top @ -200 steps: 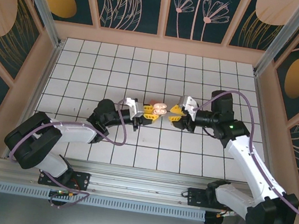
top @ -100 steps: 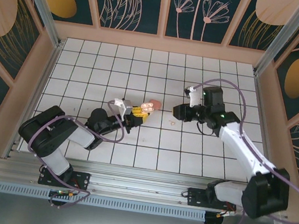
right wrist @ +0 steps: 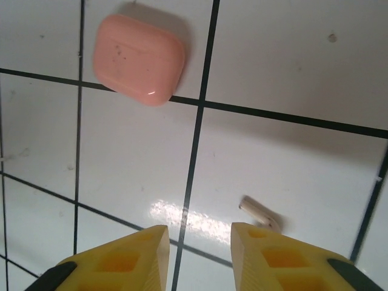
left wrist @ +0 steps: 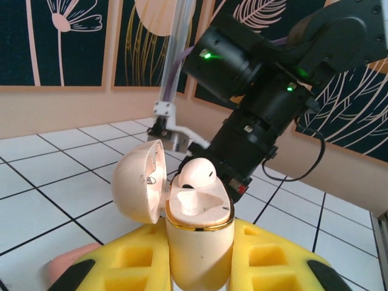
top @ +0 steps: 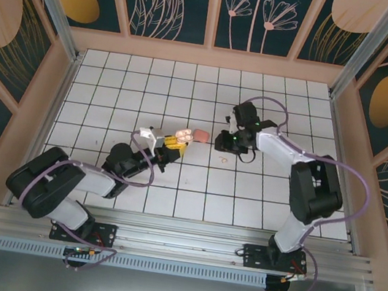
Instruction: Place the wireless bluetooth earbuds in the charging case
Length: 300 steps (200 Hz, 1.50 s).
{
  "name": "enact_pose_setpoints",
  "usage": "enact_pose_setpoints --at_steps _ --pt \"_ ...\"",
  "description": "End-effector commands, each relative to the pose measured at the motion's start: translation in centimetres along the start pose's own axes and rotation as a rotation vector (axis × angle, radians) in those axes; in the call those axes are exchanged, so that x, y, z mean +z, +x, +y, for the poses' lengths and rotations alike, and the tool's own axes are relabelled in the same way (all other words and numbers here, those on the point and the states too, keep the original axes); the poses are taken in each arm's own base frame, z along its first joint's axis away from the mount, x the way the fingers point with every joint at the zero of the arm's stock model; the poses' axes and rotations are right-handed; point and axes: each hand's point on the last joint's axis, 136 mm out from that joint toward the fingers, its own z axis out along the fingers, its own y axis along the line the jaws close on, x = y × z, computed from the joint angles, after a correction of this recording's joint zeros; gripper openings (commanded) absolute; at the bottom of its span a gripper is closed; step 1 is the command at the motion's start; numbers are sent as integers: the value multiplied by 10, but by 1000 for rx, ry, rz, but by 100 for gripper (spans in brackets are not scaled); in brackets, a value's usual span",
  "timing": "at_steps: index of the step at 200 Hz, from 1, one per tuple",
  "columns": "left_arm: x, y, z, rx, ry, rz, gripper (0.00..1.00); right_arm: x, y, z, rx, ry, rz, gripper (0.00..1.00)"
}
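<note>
My left gripper [left wrist: 200,240] is shut on the charging case [left wrist: 200,242], held upright between its yellow fingers. The lid [left wrist: 138,180] hangs open to the left. One of the earbuds [left wrist: 196,173] sits in the far well; the near well [left wrist: 195,200] is bare. From above, the case [top: 194,136] is left of centre, just ahead of the left gripper [top: 177,141]. The other earbud [right wrist: 259,213] lies on the white floor, partly behind my right gripper's right fingertip. The right gripper [right wrist: 200,233] points down, open, nothing between its fingers. The top view puts that gripper [top: 219,143] just above the loose earbud [top: 224,158].
A salmon-pink rounded-rectangle object [right wrist: 139,59] lies flat on the tile ahead of the right gripper; a pink edge [left wrist: 68,268] shows under the left fingers. The right arm [left wrist: 260,91] looms close behind the case. Pink-framed dark teal walls [top: 208,55] ring the tiled floor.
The two grippers have parted. The left drew back left with the open case. The right arm swung round and now points down over the earbud lying on the floor.
</note>
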Motion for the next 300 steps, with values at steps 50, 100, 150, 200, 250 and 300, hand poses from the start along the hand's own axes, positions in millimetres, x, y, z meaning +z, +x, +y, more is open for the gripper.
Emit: enact_pose_setpoints --at_steps 50,100,150,200,250,300 --pt "-10 -9 3 109 -58 30 10 39 10 -17 -29 176 105 37" --pt "-9 -9 3 118 -54 32 10 47 18 -23 -37 199 141 38" --pt "-10 -9 2 123 -52 33 10 43 39 3 -108 101 205 34" --pt "-11 -7 2 130 -50 41 10 27 49 17 -156 52 240 30" --pt "-10 -6 2 135 -47 45 10 8 48 35 -205 7 234 28" --pt "-10 -8 1 140 -46 47 10 -17 44 -2 64 199 160 37"
